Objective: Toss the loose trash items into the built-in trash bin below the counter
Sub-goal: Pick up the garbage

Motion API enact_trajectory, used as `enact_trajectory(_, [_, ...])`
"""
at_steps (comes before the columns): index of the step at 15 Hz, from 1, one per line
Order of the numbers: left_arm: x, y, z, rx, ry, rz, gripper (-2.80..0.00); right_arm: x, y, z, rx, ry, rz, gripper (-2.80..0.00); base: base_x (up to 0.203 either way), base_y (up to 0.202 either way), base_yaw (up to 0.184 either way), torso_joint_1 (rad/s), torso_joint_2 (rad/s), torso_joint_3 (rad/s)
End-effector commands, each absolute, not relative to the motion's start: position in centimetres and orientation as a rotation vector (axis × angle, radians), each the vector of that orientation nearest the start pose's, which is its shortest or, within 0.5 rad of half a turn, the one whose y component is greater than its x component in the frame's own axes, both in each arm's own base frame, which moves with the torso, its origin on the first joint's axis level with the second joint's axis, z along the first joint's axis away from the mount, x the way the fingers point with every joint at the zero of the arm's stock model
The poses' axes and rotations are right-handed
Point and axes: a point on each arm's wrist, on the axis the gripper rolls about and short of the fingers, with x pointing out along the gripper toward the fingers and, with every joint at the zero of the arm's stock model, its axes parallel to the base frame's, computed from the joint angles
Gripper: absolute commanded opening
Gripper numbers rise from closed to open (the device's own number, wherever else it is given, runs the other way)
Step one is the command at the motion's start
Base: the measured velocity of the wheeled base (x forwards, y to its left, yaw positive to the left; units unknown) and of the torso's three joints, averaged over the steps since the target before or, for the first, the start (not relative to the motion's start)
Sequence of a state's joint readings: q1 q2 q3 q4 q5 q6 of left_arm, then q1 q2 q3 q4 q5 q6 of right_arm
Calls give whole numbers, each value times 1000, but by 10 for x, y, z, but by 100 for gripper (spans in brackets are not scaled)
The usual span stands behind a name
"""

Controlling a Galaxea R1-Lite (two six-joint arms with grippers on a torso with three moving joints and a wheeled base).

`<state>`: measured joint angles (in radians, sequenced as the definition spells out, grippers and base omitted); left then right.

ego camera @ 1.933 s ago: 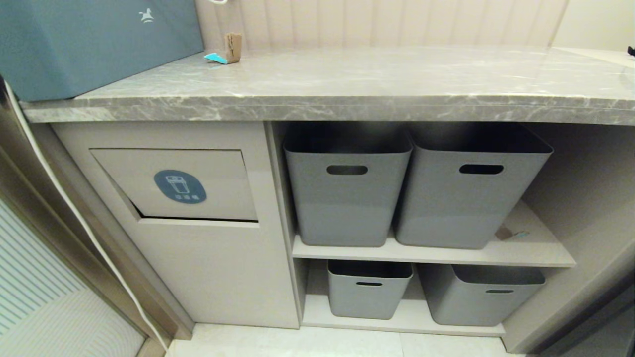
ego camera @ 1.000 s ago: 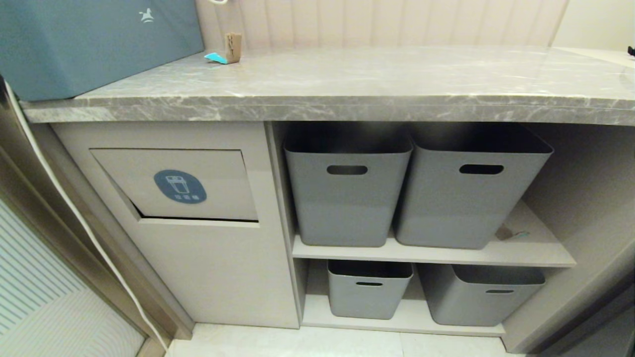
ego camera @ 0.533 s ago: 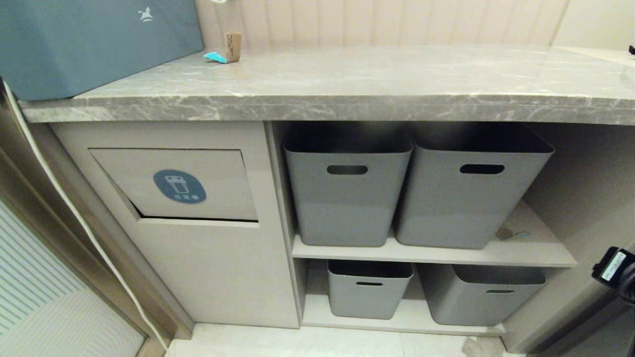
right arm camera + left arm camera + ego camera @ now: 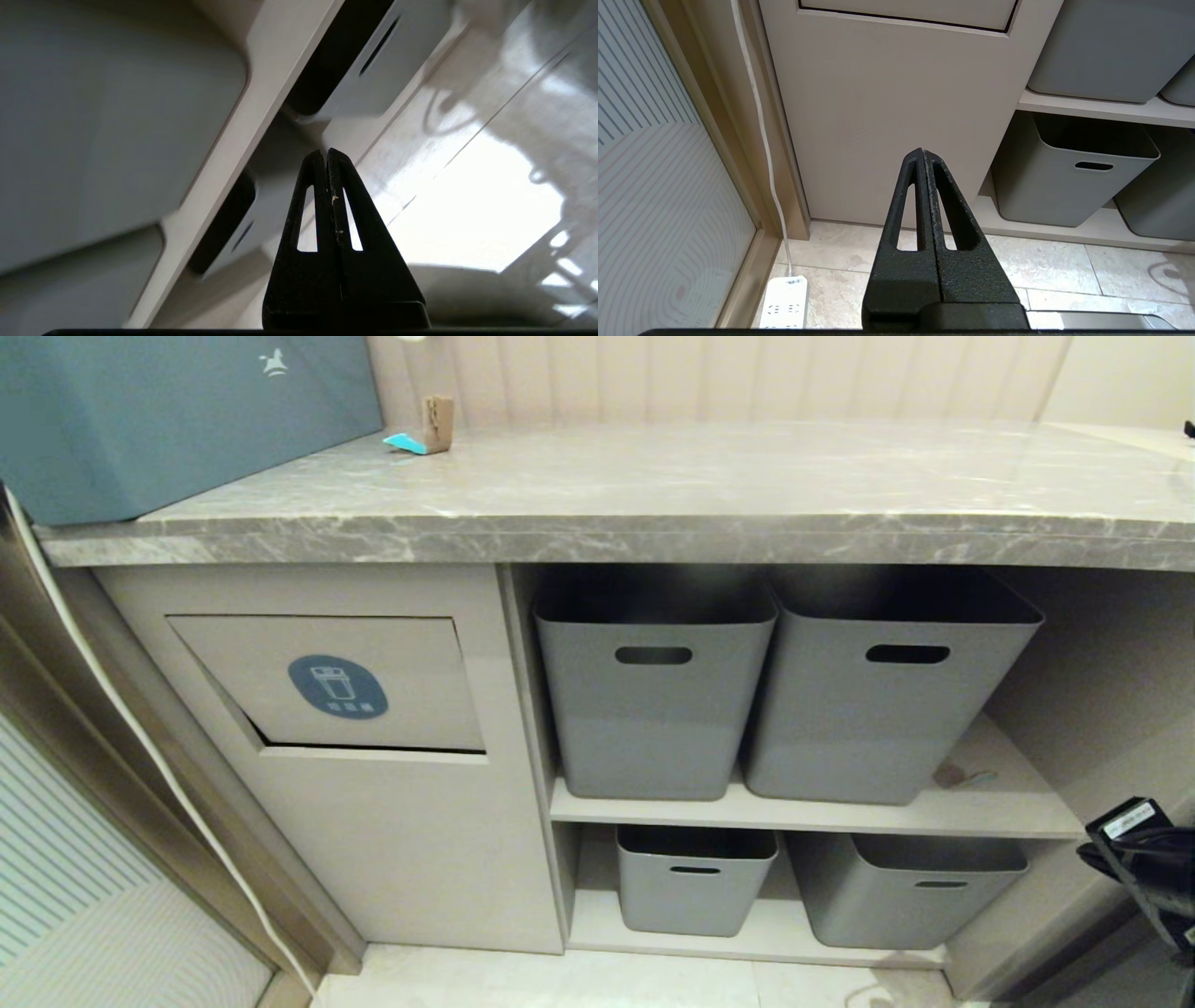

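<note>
**A:** So, what changed?

**B:** My right arm has come into the head view, low at the right edge beside the shelving. A second ago it wasn't in frame at all. The right gripper [image 4: 327, 156] has its fingers pressed together with nothing between them, and its wrist view looks across the grey baskets [image 4: 653, 695] and the shelf edge. The left gripper [image 4: 923, 154] is also closed and empty, parked low facing the cabinet front near the floor.

**A:** Anything picked up yet?

**B:** No. The trash hasn't moved. The brown cardboard piece [image 4: 438, 424] stands at the back of the counter [image 4: 709, 485] with the turquoise bit [image 4: 405, 443] touching its base, just beside the teal box [image 4: 177, 420]. There's another brown scrap [image 4: 952, 774] on the upper shelf to the right of the right basket, with what may be a bluish fleck next to it, though I can't be sure.

**A:** Bin?

**B:** The built-in trash bin [image 4: 338, 686] is under the counter on the left, with its flap nearly flush and a dark gap along the lower edge.

**A:** Read on it?

**B:** I judge this to be the start of the first reach. The shelf scrap is nearest my right arm. I need to open the fingers before I get there.
</note>
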<state>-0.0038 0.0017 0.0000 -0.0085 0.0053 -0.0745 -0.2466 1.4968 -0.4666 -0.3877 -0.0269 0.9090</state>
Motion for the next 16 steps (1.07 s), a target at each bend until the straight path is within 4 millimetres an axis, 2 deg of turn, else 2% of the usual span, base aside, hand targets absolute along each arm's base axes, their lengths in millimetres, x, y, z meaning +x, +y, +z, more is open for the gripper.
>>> enact_trajectory(1, [-22,0,76,-75,-3,1,-280,209,-52,125,964,507,-496,-280,0,0,0,0,0,0])
enact_trajectory(3, [-22,0,76,-75,-3,1,-280,214,-53,122,969,525,-486,-280,0,0,0,0,0,0])
enact_trajectory(7, [-22,0,76,-75,-3,1,-280,231,-60,99,991,624,-511,-280,0,0,0,0,0,0])
enact_trajectory(9, [-22,0,76,-75,-3,1,-280,247,-63,108,997,589,-447,-280,0,0,0,0,0,0])
enact_trajectory(10, [-22,0,76,-75,-3,3,-280,258,-66,114,997,565,-430,0,0,0,0,0,0,0])
enact_trajectory(11, [-22,0,76,-75,-3,1,-280,269,-70,119,1001,538,-420,0,0,0,0,0,0,0])
enact_trajectory(16, [-22,0,76,-75,-3,2,-280,312,-107,110,1033,491,-474,0,0,0,0,0,0,0])
